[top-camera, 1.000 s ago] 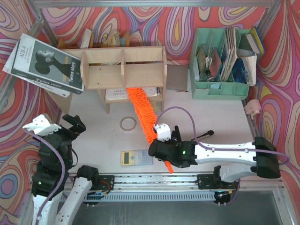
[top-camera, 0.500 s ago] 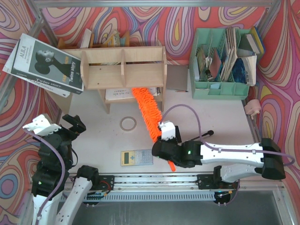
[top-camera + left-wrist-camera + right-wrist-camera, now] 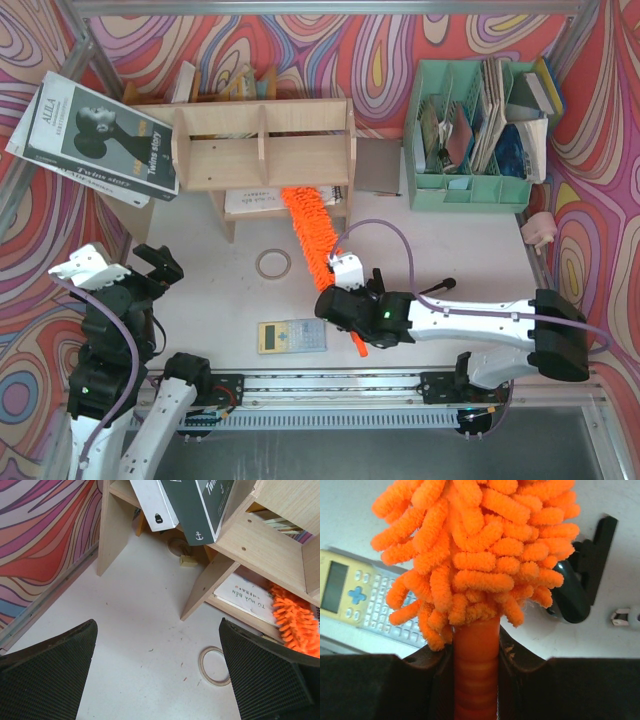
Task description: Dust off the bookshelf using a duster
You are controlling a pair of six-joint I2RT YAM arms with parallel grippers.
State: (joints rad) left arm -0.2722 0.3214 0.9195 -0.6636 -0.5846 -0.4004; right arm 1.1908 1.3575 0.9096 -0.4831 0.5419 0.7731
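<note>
Your right gripper (image 3: 476, 677) is clamped on the handle of the duster (image 3: 308, 232). Its head slants up centre frame, tip at the lower shelf of the bookshelf (image 3: 265, 150). The 2 upper compartments look undusted, so I judge most work remains. The right wrist view shows that grip. The left wrist view shows your left gripper (image 3: 160, 680) spread wide, empty.

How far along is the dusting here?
Done: the right gripper is shut on the handle of the duster. In hand: its fluffy head reaches the lower shelf of the bookshelf, beside papers. Left: the upper compartments, untouched now; left gripper hangs open.
</note>
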